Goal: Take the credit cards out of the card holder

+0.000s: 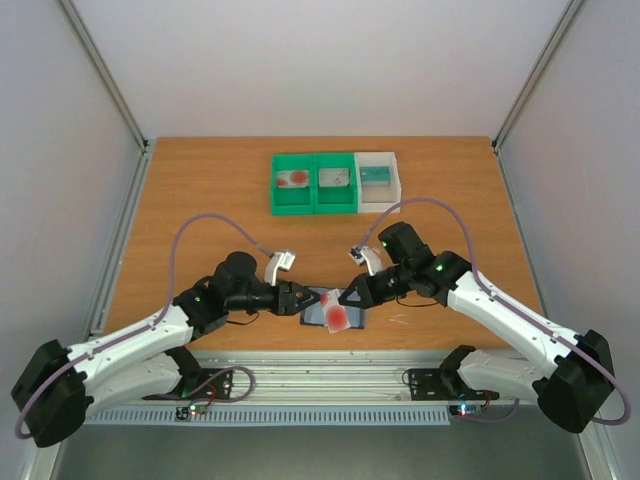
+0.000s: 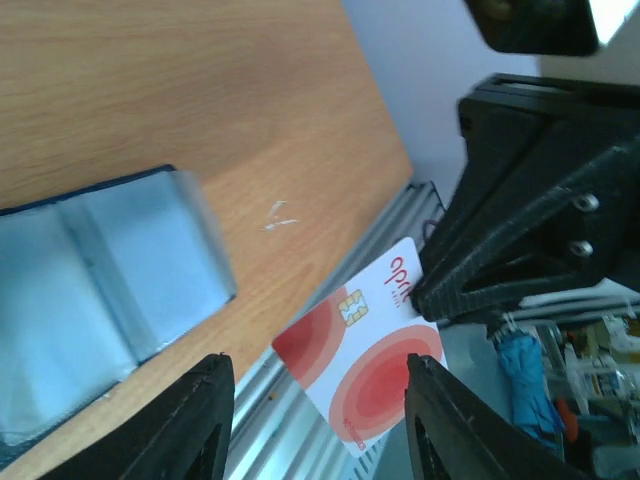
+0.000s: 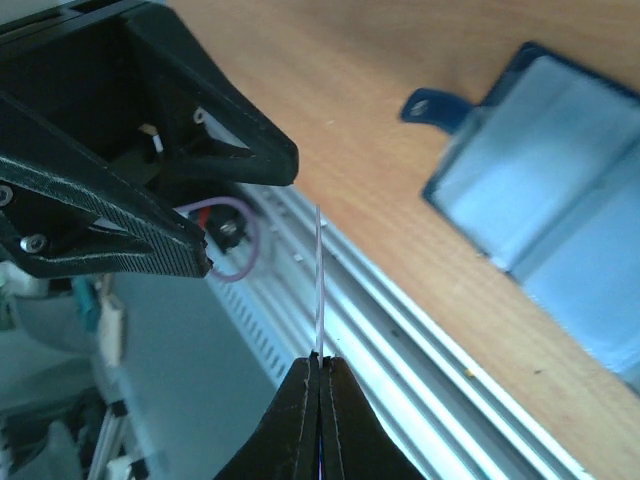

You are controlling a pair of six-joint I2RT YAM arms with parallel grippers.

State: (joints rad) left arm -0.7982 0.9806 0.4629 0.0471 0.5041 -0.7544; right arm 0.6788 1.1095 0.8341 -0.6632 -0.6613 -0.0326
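Two grippers are recorded facing each other over the near edge of the table (image 1: 180,180). On the left, the left gripper (image 1: 292,297) is noted with its jaws apart and nothing pinched. The card holder (image 2: 100,290) is seen lying open and flat on the wood between the arms. The white card (image 2: 365,365) is held in the air just beside it, clear of the pockets. On the right, the right gripper (image 3: 320,365) is clamped on one corner of that card. The step in hand is judged to be removal of a card, with the lift-out done and set-down pending. The next move is judged to call for passing the card to the left gripper, possibly for the bins (image 1: 315,205) at the far side, without bending it. No other card is seen in the holder. Red letters "apr" are read on the card; the rest is hidden by the jaws.
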